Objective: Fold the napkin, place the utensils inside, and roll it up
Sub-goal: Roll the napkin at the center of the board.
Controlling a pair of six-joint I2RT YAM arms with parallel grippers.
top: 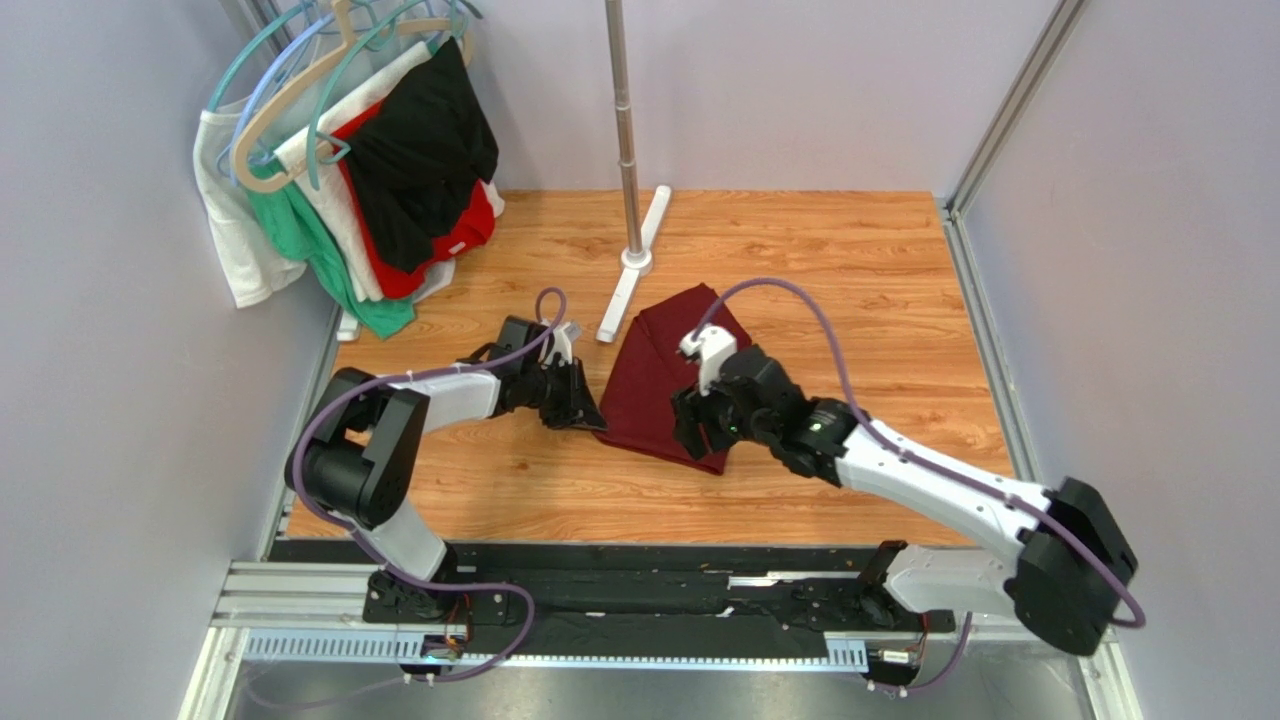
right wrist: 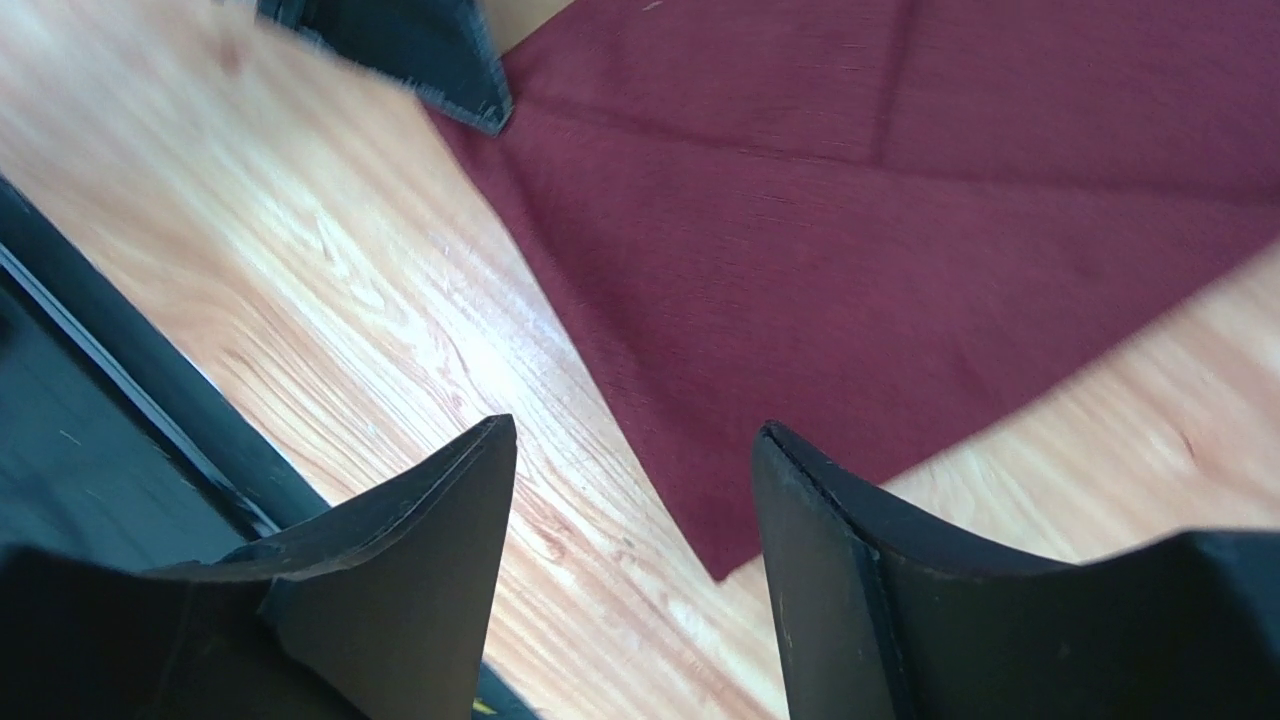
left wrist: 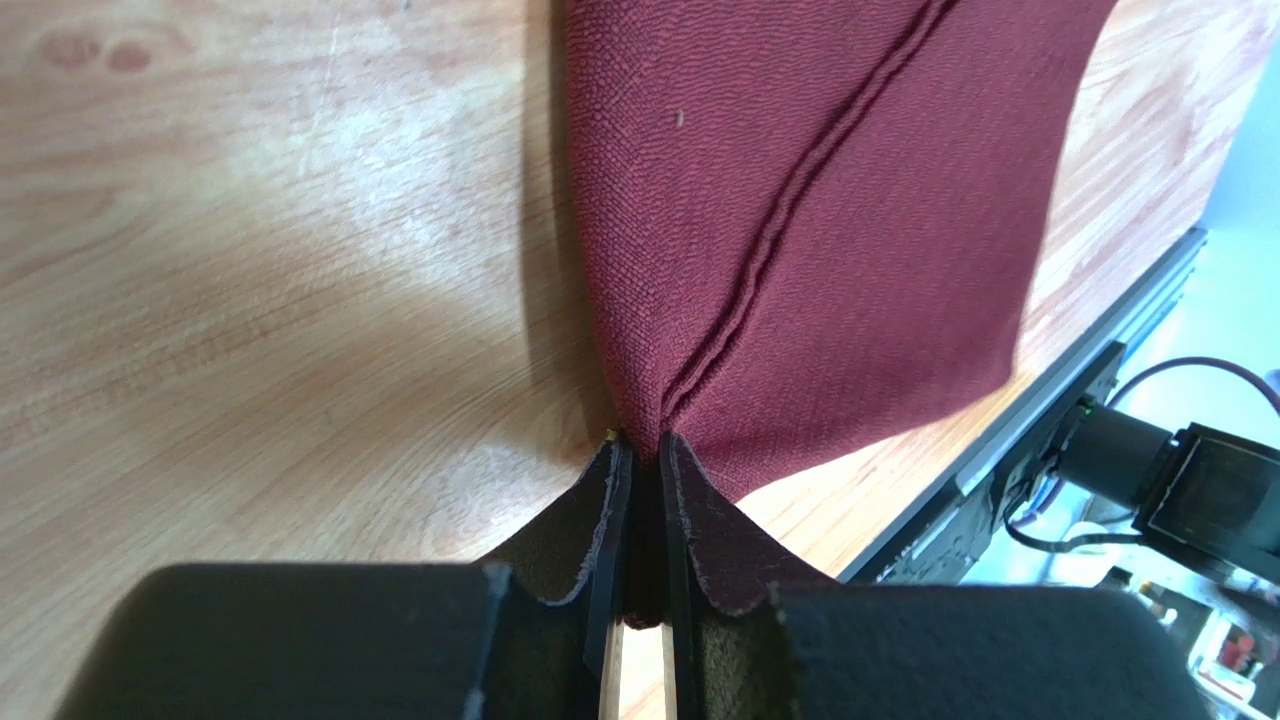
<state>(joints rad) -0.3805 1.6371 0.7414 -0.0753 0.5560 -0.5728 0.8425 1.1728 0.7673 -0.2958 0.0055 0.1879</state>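
Broadly, the wooden table (top: 872,300) is taken up at centre by the napkin (top: 654,368) — a maroon cloth, seemingly doubled over, long axis approx 12-to-6 in the top view, w/ a raised seam (left wrist: 781,240) running across it. No spoon can be made out in any view. The left gripper (left wrist: 639,450) is clamped on the cloth's corner at approx 8 o'clock, jaws pressed together on a pinch of fabric, so that side is judged secured. The right gripper (right wrist: 634,428) is held over the near edge at approx 5 o'clock, jaws well apart, nothing gripped. In its wrist view the near corner lies within the gap, cloth spreading away toward 12 o'clock. The right arm is thus judged nearer that free corner — a short drop & close would be needed before any fold is carried toward 12 o'clock.
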